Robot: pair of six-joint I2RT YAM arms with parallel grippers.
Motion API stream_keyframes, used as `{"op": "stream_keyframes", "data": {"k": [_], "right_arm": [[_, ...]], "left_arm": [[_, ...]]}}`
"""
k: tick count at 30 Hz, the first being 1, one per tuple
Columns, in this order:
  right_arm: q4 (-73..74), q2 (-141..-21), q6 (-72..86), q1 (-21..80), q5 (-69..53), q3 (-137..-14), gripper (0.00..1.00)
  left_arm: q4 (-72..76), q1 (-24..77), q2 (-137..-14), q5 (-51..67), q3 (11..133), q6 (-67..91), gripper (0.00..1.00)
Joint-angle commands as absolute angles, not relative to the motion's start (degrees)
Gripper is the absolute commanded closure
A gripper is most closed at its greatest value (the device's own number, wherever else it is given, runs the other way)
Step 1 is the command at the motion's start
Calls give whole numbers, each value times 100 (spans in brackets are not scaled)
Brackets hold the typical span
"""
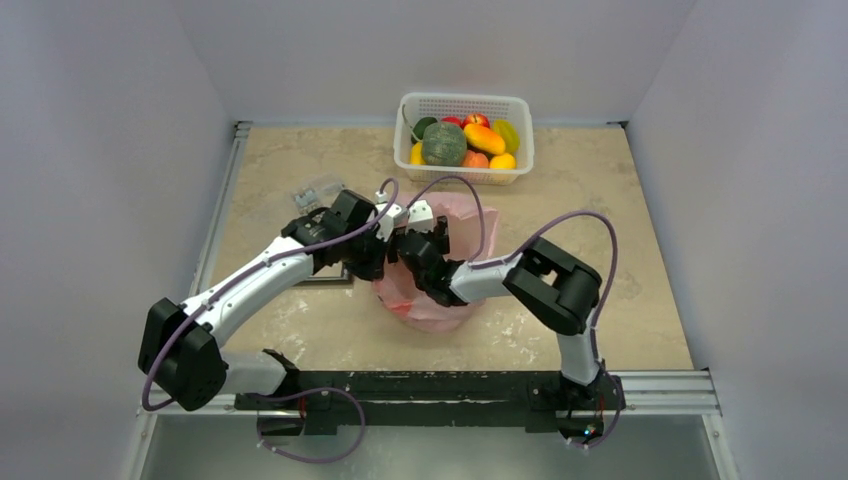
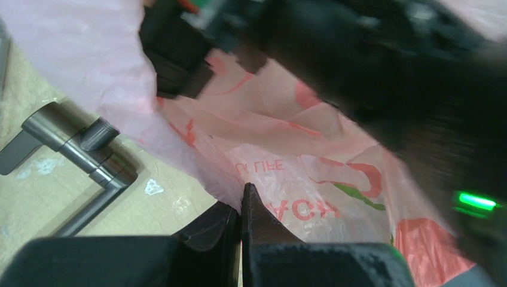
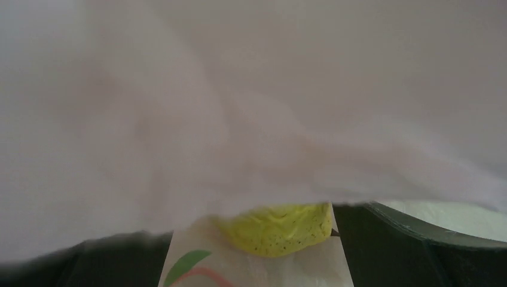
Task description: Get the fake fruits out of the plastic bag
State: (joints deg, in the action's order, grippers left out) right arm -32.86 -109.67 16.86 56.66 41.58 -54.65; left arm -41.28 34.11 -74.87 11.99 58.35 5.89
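Observation:
The pink plastic bag (image 1: 440, 305) lies crumpled at the table's middle. My left gripper (image 1: 378, 248) is at its left rim; the left wrist view shows it (image 2: 242, 200) shut on a fold of the bag's edge (image 2: 209, 167). My right gripper (image 1: 412, 258) reaches into the bag's mouth. In the right wrist view it (image 3: 254, 242) is open, with a yellow-green speckled fruit (image 3: 278, 230) between the fingers against the right finger (image 3: 388, 245), under pink film (image 3: 239, 107). The dull-green melon (image 1: 443, 145), an orange fruit (image 1: 484, 138) and yellow fruits lie in the white basket (image 1: 465, 103).
The basket stands at the back middle and also holds red apples (image 1: 476, 120). A grey metal handle-shaped piece (image 2: 78, 143) lies on the table left of the bag. Small clear packets (image 1: 318, 190) lie behind the left arm. The right arm's black wrist (image 2: 388, 72) crosses above the bag.

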Motion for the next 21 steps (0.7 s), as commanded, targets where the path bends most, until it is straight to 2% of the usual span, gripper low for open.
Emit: {"op": "stream_keyframes", "data": {"k": [1,2,12,16,21], "right_arm": [[-3137,-11539,1738,5519,4572,-6098,1],[-3157,-11600,1739,5462,4594,-6110,3],[-4096,-11336,980,5265,3994,-5543,62],[-3687,-10749,1188,5265,3876,-5305,87],[-3044,-9821,1779,5265,3479,-4784,99]], "left_arm": [[-3988,3494,-7553,1356,5862,580,100],[-4004,3504,-7564,1353,5862,580,100],[-4003,3517,-7635,1299,5880,590,100],[-4029,3521,-7667,1221,5896,592,100],[-4076,3516,-7649,970,5915,613,100]]}}
